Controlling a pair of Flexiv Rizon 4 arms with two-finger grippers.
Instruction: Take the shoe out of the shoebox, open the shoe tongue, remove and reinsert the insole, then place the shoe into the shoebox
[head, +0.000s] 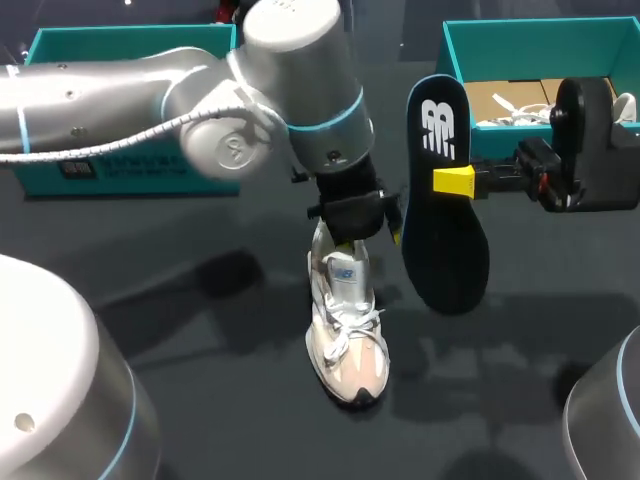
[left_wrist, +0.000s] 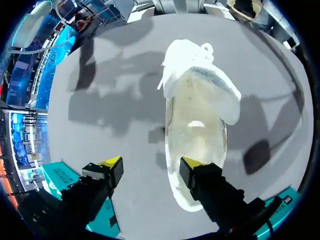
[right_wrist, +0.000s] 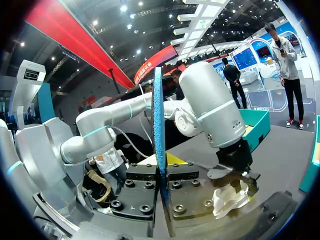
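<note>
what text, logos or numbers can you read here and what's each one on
On the insole: a white brand logo only, no plain words or numbers.
On the left box: white print and a dark label, too blurred to read.
On the shoe tongue: a blue tag, too small to read.
So nothing to quote.

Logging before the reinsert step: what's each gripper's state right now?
Left gripper: open, above the shoe.
Right gripper: closed on the insole.
</note>
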